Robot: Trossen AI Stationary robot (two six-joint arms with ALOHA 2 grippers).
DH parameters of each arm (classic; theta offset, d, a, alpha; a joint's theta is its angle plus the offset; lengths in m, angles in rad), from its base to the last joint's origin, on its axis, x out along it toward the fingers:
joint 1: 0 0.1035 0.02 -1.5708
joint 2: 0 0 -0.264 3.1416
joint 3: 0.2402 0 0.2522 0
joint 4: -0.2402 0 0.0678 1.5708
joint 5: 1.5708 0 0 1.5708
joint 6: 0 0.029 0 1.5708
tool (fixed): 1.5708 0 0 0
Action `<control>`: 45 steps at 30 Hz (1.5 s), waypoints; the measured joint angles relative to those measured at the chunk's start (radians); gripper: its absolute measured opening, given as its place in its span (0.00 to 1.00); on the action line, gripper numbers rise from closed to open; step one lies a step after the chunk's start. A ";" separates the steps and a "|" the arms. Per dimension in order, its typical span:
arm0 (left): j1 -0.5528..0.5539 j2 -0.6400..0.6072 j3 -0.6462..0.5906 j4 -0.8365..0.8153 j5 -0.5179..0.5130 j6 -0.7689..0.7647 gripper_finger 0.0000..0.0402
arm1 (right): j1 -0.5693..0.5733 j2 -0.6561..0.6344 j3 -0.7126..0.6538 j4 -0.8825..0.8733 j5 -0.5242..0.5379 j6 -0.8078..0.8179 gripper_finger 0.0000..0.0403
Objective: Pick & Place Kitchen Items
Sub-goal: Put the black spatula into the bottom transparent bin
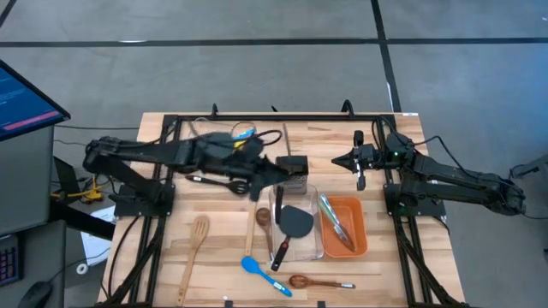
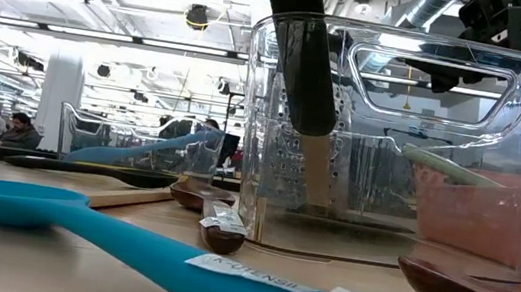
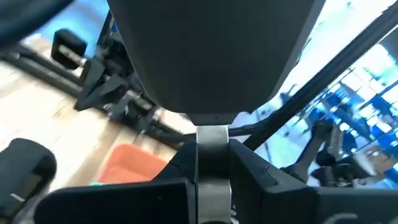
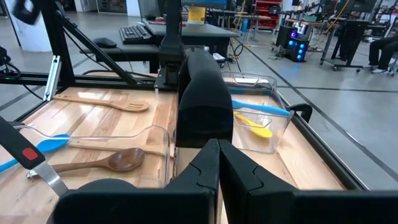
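My left gripper (image 1: pixel 265 175) hangs above the table's middle, just left of the steel box grater (image 1: pixel 295 178), shut on a black turner (image 3: pixel 211 50). The turner's wide blade fills the left wrist view ahead of the fingers. My right gripper (image 1: pixel 360 162) waits shut at the far right, above the table, holding nothing. The clear bin (image 1: pixel 315 248) holds another black turner (image 1: pixel 295 221). Metal tongs (image 1: pixel 336 224) lie in the orange bin (image 1: pixel 361 244). A blue spoon (image 1: pixel 261 272) and two wooden spoons (image 1: pixel 195 244) (image 1: pixel 312 281) lie flat on the table. My left gripper pinches the turner's metal shank (image 3: pixel 211 146), just below the blade, between its two fingers (image 3: pixel 267 177). The fingers point about level toward the table's right and lie across the shank. The turner is lifted clear of the table, blade end uppermost in the wrist view.
A second clear bin (image 4: pixel 258 130) at the far edge holds a yellow and a blue spoon. A black utensil (image 1: pixel 214 181) shows under the left arm. A black frame runs along the table's far edge and sides. A monitor (image 1: pixel 21 103) stands off the table's left.
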 joint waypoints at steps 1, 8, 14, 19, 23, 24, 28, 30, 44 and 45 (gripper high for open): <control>0.016 0.020 0.023 -0.026 0.017 0.000 0.08 | 0.000 -0.001 0.000 0.000 -0.001 0.000 0.00; 0.118 0.166 0.241 -0.245 0.096 0.025 0.08 | 0.000 -0.035 0.000 -0.017 -0.003 0.000 0.00; 0.149 0.259 0.390 -0.286 0.194 0.055 0.08 | 0.000 -0.066 0.000 -0.043 -0.003 -0.001 0.00; 0.135 0.303 0.421 -0.347 0.193 0.049 0.08 | 0.000 -0.080 0.000 -0.061 -0.002 -0.001 0.00; 0.097 0.337 0.423 -0.380 0.182 0.015 0.08 | 0.000 -0.080 0.000 -0.062 -0.002 -0.003 0.00; 0.087 0.351 0.423 -0.383 0.181 -0.003 0.08 | 0.000 -0.080 0.000 -0.062 -0.002 -0.003 0.00; 0.054 0.393 0.423 -0.451 0.176 -0.089 0.08 | 0.000 -0.079 0.000 -0.063 -0.002 -0.008 0.00; 0.043 0.410 0.423 -0.504 0.175 -0.142 0.08 | 0.000 -0.079 0.000 -0.067 -0.002 -0.008 0.00; -0.010 0.540 0.422 -0.592 0.278 -0.462 0.08 | 0.000 -0.079 0.000 -0.077 -0.002 -0.010 0.00; -0.014 0.548 0.422 -0.594 0.297 -0.478 0.08 | 0.000 -0.079 0.000 -0.077 -0.002 -0.010 0.00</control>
